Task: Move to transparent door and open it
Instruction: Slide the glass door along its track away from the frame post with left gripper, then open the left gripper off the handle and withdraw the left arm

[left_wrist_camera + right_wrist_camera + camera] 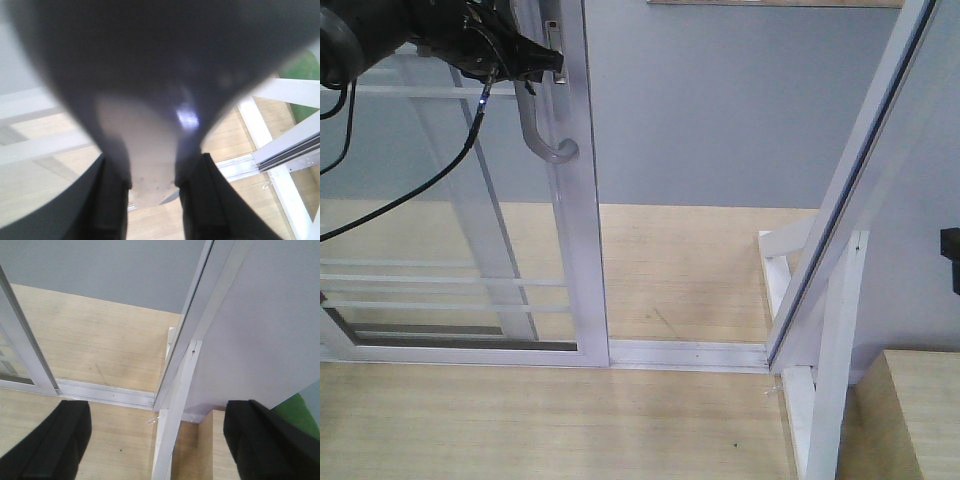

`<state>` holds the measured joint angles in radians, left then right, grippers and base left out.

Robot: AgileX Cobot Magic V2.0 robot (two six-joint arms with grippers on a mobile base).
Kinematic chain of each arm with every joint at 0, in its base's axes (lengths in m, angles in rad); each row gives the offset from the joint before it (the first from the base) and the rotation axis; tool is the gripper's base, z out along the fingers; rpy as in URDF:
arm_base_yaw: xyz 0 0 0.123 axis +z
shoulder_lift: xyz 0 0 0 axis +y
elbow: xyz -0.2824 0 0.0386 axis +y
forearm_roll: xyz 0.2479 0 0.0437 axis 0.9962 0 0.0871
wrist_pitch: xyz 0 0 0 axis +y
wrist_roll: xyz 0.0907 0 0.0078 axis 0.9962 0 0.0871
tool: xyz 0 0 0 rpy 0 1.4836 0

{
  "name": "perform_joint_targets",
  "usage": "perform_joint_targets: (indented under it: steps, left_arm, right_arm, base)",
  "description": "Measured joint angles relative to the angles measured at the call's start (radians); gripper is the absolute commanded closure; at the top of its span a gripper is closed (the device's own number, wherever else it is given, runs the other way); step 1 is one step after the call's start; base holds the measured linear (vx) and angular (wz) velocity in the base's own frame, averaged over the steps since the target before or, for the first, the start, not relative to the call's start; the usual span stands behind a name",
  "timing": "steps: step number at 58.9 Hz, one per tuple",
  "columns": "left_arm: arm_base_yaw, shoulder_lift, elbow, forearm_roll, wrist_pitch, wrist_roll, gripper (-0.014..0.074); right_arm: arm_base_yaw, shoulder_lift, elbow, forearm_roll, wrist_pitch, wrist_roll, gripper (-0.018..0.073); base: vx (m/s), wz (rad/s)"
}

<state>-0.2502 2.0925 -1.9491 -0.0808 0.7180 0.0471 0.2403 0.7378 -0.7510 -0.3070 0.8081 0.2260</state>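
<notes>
The transparent door (450, 240) stands at the left of the front view, clear glass with thin white bars in a glossy white frame. Its curved grey pull handle (538, 130) hangs on the right stile. My left gripper (545, 62) is at the top of the handle, shut on it. In the left wrist view the blurred handle (150, 150) fills the gap between the black fingers (112, 210). My right gripper (155, 440) is open wide and empty, low at the right, apart from the door. The door's stile (25, 350) shows at the left of the right wrist view.
A gap lies between the door's edge and a tilted white-framed panel (850, 200) at the right. A metal floor track (685, 353) runs across it. A white support frame (830, 380) and a wooden block (920, 410) stand at the lower right. A grey wall (720, 100) is behind.
</notes>
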Motion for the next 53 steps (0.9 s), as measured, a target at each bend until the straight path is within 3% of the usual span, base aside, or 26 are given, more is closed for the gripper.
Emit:
perform_joint_targets:
  steps: [31, 53]
  left_arm:
    - [0.133, -0.046, 0.003, -0.020, 0.098, 0.007, 0.0601]
    - [0.204, -0.081, -0.006, 0.105, 0.161, -0.002, 0.0575]
  right_arm:
    - [0.000, 0.000, 0.000, 0.000, 0.000, 0.000, -0.0035]
    - [0.000, 0.000, 0.000, 0.000, 0.000, 0.001, -0.0035]
  base:
    - [-0.01, 0.00]
    - [0.00, 0.00]
